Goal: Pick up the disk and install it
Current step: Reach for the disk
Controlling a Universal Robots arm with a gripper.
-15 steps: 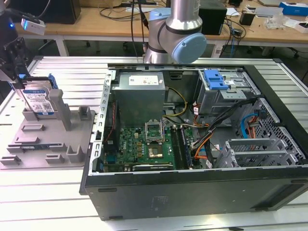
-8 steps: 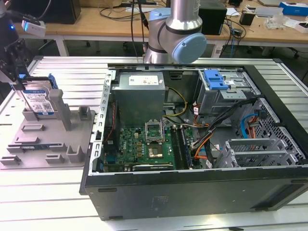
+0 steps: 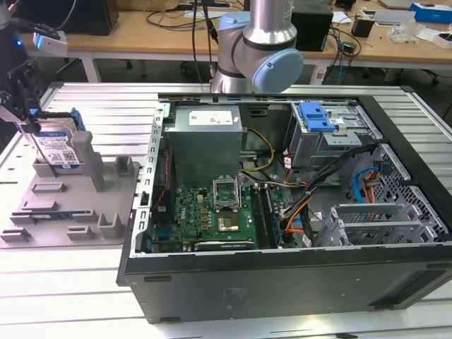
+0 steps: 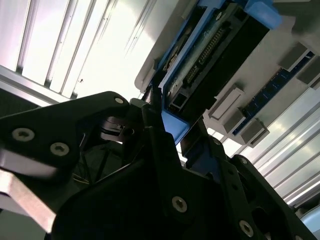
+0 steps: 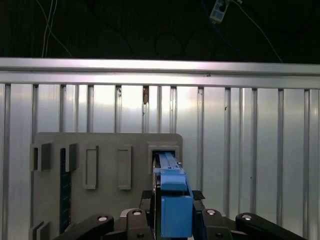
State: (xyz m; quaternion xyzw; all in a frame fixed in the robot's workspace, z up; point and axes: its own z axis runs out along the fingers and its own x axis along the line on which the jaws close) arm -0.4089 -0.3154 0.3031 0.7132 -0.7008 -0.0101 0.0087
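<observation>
The disk (image 3: 58,150) stands on edge in a slot at the back of the grey holder plate (image 3: 63,212), at the exterior view's left. Its white-and-blue label faces the camera and its blue frame (image 3: 79,138) shows along the edges. My gripper (image 3: 32,123) comes down on the disk's top edge from the upper left. In the first wrist view the gripper (image 5: 172,199) has a black finger (image 5: 146,199) pressed to each side of the blue frame, and the disk (image 5: 167,165) still sits in the slot. The second wrist view shows the disk (image 4: 215,55) from close up.
An open computer case (image 3: 282,176) lies to the exterior view's right of the holder, with motherboard (image 3: 212,212), power supply (image 3: 205,138) and a drive bay with a blue tab (image 3: 314,116). The arm's base (image 3: 254,49) stands behind it. Ribbed aluminium table (image 3: 63,282) all round.
</observation>
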